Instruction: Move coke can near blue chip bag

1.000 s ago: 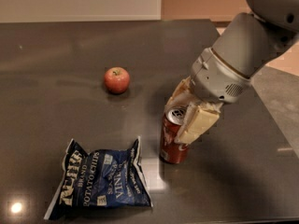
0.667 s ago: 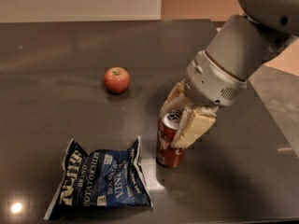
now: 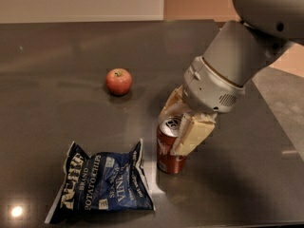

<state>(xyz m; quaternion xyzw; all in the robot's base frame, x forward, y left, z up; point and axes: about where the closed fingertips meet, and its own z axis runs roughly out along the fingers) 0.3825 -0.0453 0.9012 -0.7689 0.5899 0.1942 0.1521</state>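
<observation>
Dark glossy table (image 3: 57,56) fills the view; a pale wall runs along its far edge.

Grey robot arm (image 3: 237,56) enters from the upper right and angles down toward the table's middle right.

Blue chip bag (image 3: 102,184) lies flat near the front edge, left of centre, white lettering facing up, crumpled top edge pointing left.

Gripper (image 3: 173,127) sits at the end of the arm, over the top of the coke can (image 3: 167,151). Its cream fingers (image 3: 190,134) are opening around the can on two sides: one lies across the front right of the upper body, the other sits behind the rim on the far left. The can is between them.

The can stands upright, silver top visible, just beside the bag's right edge. Contact with the bag cannot be made out.

Red apple (image 3: 118,81) rests alone farther back and to the left, well apart from both can and bag.
</observation>
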